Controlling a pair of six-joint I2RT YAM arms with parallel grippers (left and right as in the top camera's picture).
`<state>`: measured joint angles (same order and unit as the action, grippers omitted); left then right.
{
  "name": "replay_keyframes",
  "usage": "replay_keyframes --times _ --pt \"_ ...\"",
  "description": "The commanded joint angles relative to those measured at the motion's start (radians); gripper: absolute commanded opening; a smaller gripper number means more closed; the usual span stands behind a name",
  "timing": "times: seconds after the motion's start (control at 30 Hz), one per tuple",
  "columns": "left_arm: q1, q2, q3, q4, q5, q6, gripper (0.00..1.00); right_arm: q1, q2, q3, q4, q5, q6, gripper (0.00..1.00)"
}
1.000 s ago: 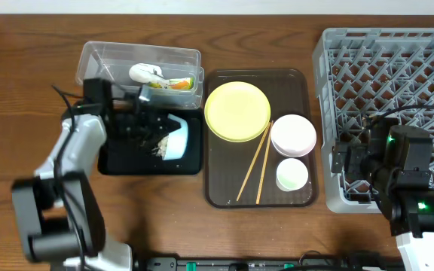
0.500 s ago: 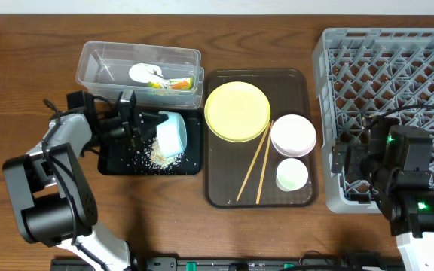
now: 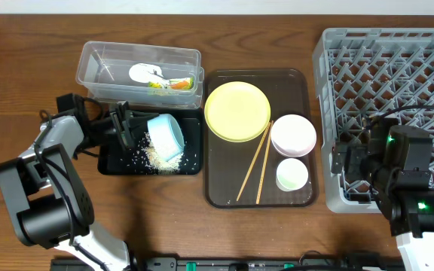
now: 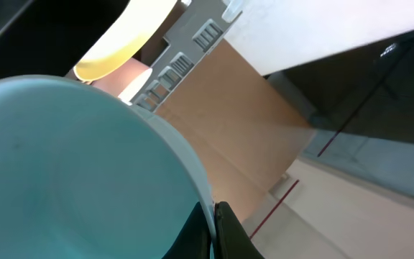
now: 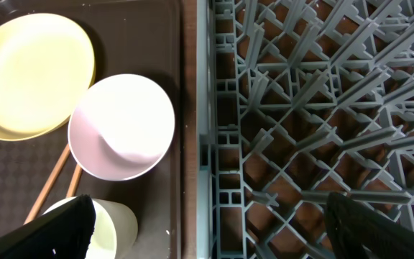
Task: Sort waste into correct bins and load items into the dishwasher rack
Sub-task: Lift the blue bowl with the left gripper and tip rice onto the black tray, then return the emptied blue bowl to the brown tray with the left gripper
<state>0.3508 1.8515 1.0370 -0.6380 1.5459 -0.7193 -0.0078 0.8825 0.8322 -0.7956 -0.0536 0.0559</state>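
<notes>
Left gripper [image 3: 132,128]: jaws clamped on the rim of the light blue round bowl [image 3: 166,135], which is tipped on its side. The heap of whitish rice-like grains [image 3: 157,156] lies just beneath it in the shallow black rectangular tray [image 3: 105,167]. Right gripper [image 5: 208,205]: fingers spread wide over the edge of the large grey lattice dishwasher rack [image 5: 221,93], with the round pinkish-white bowl [image 5: 121,126] just beside it.

The light blue bowl [image 4: 77,173] is seen filling the frame from 6 to 9 o'clock, its rim pinched between the left gripper's [image 4: 212,234] dark fingers at 6 o'clock. The yellow plate [image 4: 123,42] and grey dishwasher rack [image 4: 196,36] are glimpsed toward 12 o'clock.
</notes>
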Motion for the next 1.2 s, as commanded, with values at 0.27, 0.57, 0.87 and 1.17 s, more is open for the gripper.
replay_keyframes --times 0.27,0.57,0.87,1.17 --pt "0.008 -0.019 -0.005 0.132 0.025 0.217 0.06 0.009 -0.002 0.018 -0.002 -0.006 -0.008 0.99" --pt "-0.203 -0.256 -0.004 0.132 -0.357 0.336 0.06 0.009 -0.002 0.018 -0.002 -0.006 -0.008 0.99" --pt "-0.743 -0.386 -0.004 0.132 -1.131 0.346 0.06 0.009 -0.002 0.018 -0.002 -0.006 -0.008 0.99" --pt "-1.1 -0.252 -0.004 0.179 -1.507 0.346 0.06 0.009 -0.002 0.018 -0.002 -0.006 -0.008 0.99"
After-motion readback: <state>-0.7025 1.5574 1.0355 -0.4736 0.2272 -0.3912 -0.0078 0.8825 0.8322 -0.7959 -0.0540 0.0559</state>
